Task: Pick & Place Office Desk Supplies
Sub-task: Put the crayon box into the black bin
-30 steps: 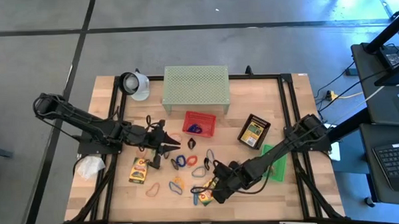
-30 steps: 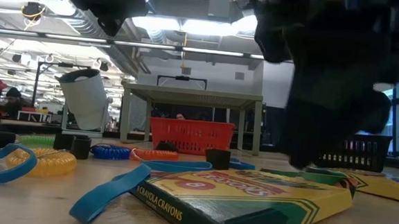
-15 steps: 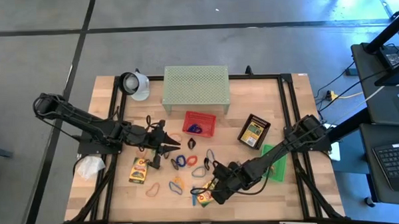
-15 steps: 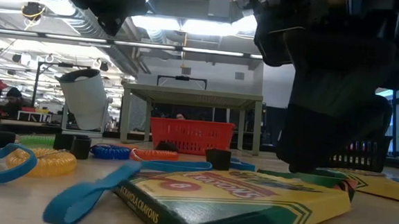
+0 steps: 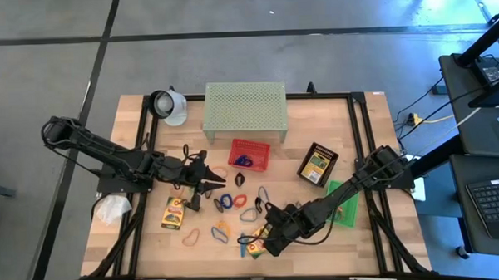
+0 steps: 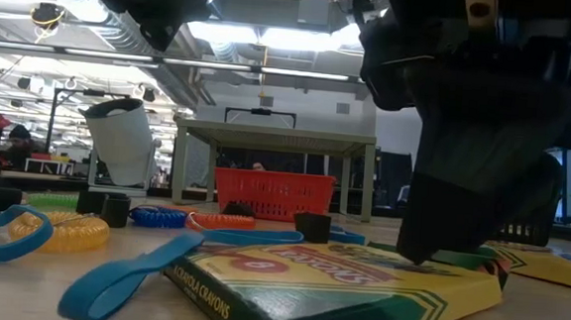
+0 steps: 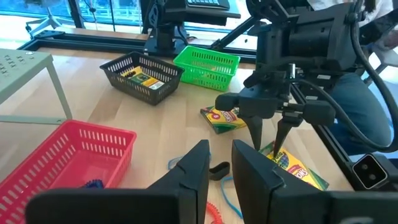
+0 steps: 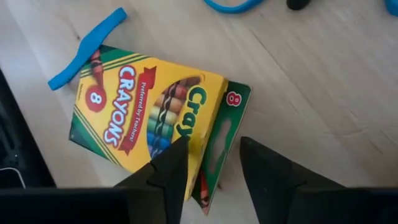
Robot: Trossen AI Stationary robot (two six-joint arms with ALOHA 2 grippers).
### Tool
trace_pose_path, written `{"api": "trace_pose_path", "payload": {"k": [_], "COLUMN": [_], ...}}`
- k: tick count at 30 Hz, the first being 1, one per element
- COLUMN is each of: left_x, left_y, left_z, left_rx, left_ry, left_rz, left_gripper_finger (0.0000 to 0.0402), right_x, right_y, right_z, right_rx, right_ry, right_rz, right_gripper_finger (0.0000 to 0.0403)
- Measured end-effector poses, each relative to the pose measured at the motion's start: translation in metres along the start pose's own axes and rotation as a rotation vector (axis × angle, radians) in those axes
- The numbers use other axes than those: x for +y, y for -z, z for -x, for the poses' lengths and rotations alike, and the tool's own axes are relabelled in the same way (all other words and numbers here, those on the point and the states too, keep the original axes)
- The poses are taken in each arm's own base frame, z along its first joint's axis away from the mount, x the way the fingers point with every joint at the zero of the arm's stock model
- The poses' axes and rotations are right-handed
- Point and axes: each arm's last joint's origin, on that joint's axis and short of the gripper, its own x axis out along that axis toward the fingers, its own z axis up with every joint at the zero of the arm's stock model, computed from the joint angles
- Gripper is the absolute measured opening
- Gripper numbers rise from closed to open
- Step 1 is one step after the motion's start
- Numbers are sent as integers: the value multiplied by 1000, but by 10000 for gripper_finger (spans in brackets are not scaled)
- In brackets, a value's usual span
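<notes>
Right gripper point(image 8: 210, 163) fingers spread over crayon box point(image 8: 146, 109); left fingers' state unclear

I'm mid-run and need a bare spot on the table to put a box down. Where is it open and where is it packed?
Open wood: between the green shelf and the table's right rail, above the black basket. Also the front-left corner, below the left crayon box. Packed: the middle, with loops and clips between the left hand and the right hand, over another crayon box.
</notes>
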Motion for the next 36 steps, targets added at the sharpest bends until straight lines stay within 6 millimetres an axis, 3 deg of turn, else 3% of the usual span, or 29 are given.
{"api": "trace_pose_path", "payload": {"k": [3, 9, 20, 36], "left_x": [0, 0, 0, 0], "left_y": [0, 0, 1, 2], "left_z": [0, 0, 0, 0], "left_rx": [0, 0, 5, 19], "left_ry": [0, 0, -1, -5], "left_rz": [0, 0, -2, -5], "left_gripper_finger": [61, 61, 61, 61], "right_x": [0, 1, 2, -2], "right_y": [0, 0, -1, -10], "right_z": [0, -1, 4, 67], "right_rx": [2, 1, -15, -111], "right_ry": [-2, -16, -21, 53], "right_rz": [0, 14, 5, 14], "right_gripper_finger": [118, 13, 3, 1]}}
